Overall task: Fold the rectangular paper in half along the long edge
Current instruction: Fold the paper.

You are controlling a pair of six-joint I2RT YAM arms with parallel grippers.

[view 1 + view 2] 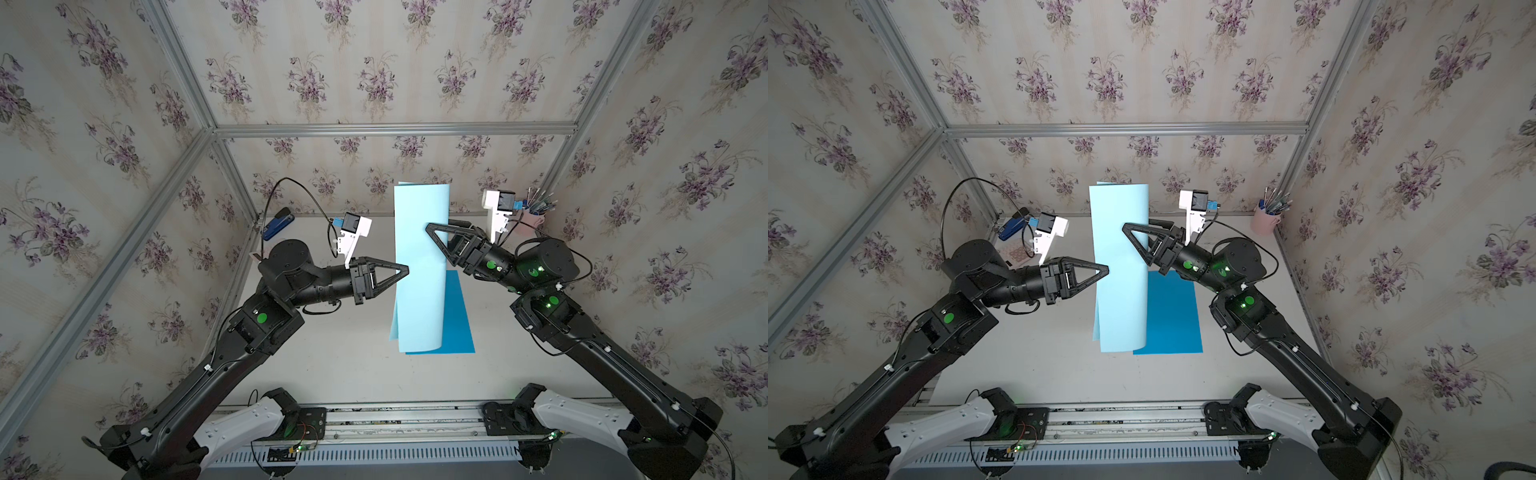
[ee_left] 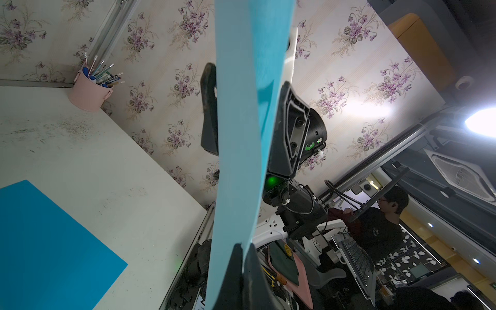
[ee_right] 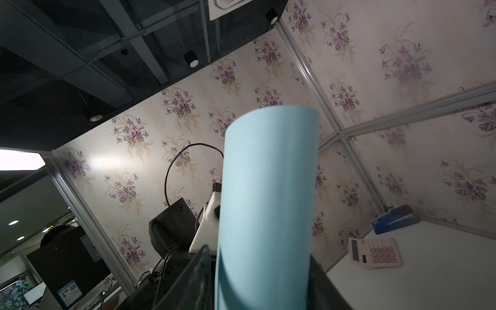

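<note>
Pinching the paper (image 1: 419, 257) at its edge, the left gripper (image 1: 405, 272) is fully closed; the right gripper (image 1: 434, 225) straddles its curled side, fingers half open, grip indeterminate.

paper (image 1: 419, 266) | light blue | bent double, rounded uncreased bend | upright, raised

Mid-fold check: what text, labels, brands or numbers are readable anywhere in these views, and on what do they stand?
No text can be read in any view.
Calculator: key markings too blurred to read.
Stapler: white label, too small to read.
Screen outside the cell: print too small to read.
Light blue paper and dark blue sheet: visible faces blank.
</note>
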